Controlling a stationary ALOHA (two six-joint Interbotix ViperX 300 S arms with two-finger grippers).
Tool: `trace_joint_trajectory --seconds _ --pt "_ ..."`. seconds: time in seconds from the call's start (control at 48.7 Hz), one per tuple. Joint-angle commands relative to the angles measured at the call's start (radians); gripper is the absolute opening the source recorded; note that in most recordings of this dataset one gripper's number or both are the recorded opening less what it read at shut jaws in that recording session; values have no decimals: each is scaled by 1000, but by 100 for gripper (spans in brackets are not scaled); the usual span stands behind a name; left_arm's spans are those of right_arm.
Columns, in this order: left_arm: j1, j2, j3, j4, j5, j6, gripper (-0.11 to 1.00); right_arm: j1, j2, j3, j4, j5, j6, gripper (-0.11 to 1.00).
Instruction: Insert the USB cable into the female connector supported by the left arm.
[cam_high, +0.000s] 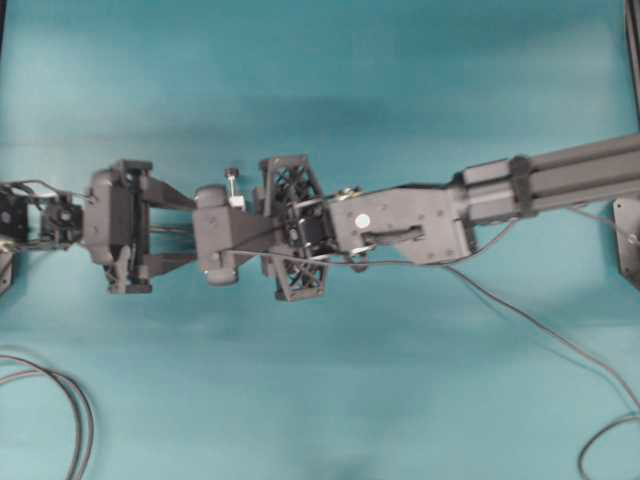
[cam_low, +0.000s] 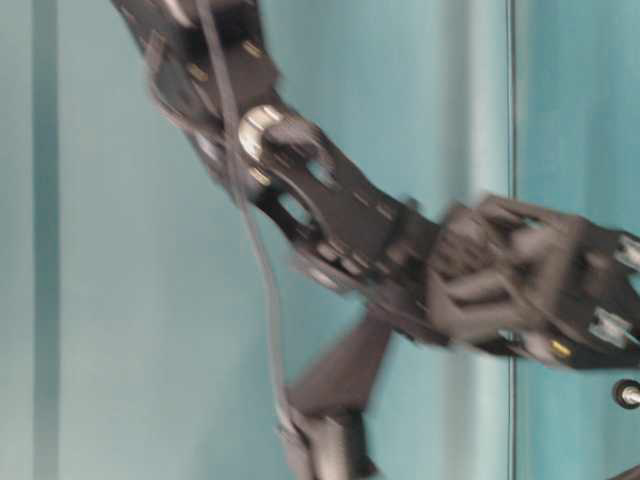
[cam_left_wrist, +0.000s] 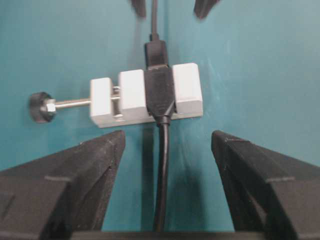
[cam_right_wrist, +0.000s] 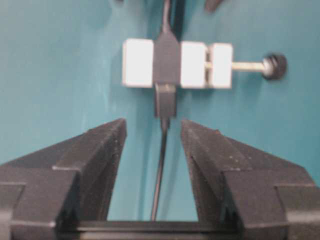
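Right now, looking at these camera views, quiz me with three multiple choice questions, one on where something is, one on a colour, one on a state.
1. In the left wrist view, the screw knob sits on which side of the female connector?
A. left
B. right
C. below

2. What colour is the table?
A. white
B. teal
C. red

3. How is the right gripper?
A. shut on the plug
B. shut on the knob
C. open

Answers: 1 A, the post sticks out left of the white block. 2 B, teal shows around everything. 3 C, its fingers stand apart with the USB cable running free between them.
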Motion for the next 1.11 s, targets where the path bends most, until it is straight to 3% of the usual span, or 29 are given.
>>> trace_joint_trajectory --seconds 0.0,0.369,0.718,0.862,1.088 --pt "-2 -69 3 -5 38 -15 78 -11 -80 26 -2 -3 23 52" --pt "-2 -308 15 -5 301 -18 77 -21 -276 219 -2 -9 64 52" --pt "-5 -589 61 -5 397 -15 77 -25 -477 413 -3 -35 213 52" --pt "-5 -701 57 -5 480 -15 77 -28 -571 494 -2 -115 224 52" --pt "-5 -811 -15 -5 732 -18 77 -49 -713 641 -2 -333 221 52"
